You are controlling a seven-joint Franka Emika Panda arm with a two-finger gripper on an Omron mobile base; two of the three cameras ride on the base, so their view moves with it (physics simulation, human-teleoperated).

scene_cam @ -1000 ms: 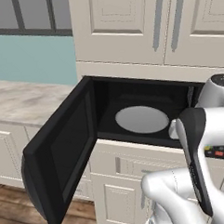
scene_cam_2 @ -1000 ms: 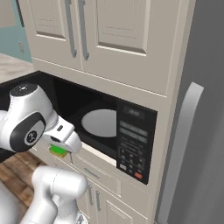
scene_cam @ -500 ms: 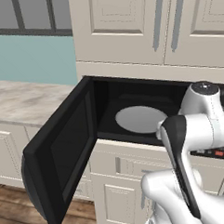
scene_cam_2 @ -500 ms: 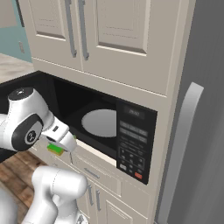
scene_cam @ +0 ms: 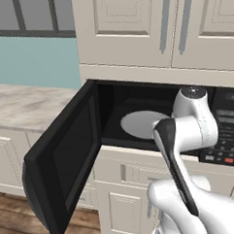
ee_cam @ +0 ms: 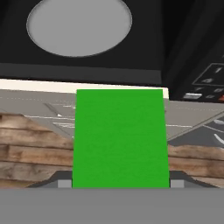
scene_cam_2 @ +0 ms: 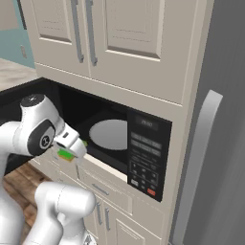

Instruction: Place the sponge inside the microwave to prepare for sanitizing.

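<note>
Over the last second the gripper (scene_cam_2: 72, 154) had lifted toward the microwave (scene_cam_2: 115, 136) opening, at the lower left of the right base view. It pinched the sponge (ee_cam: 120, 138), just below the door sill; the turntable (ee_cam: 78, 26) lay ahead, so insertion looked close.

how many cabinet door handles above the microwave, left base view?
2. Both are vertical grey bars on the upper cabinet doors above the microwave: left handle, right handle. More may be out of frame.
</note>
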